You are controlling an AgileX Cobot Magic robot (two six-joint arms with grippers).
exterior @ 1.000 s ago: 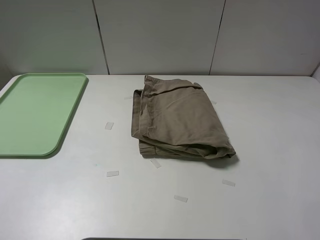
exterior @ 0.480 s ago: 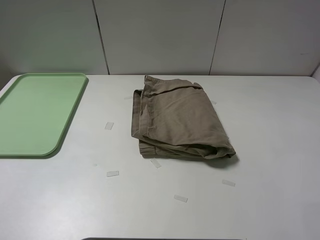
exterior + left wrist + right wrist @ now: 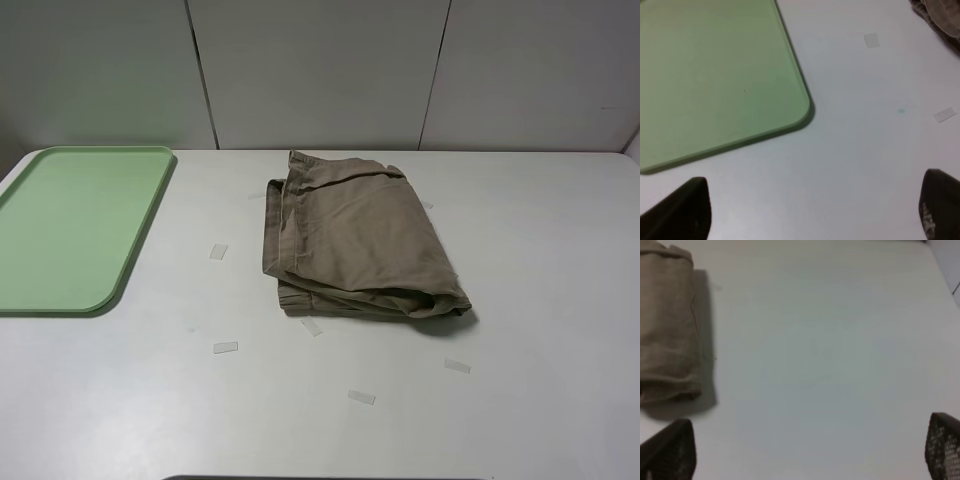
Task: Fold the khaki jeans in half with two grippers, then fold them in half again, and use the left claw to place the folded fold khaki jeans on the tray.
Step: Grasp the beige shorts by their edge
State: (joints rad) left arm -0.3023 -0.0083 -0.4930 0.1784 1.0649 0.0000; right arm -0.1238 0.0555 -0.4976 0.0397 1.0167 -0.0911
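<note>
Nothing on the white table (image 3: 540,260) has shifted since a second ago. The khaki jeans (image 3: 355,240) lie in a compact folded bundle, well apart from the mint-green tray (image 3: 70,225), which holds nothing. Both folds look done, so only the transfer seems to be left. The left claw (image 3: 811,207) hangs over bare table by the tray's rounded corner, fingers spread wide and empty. The right gripper (image 3: 805,447), beyond the jeans from the tray, is likewise spread and touches nothing.
</note>
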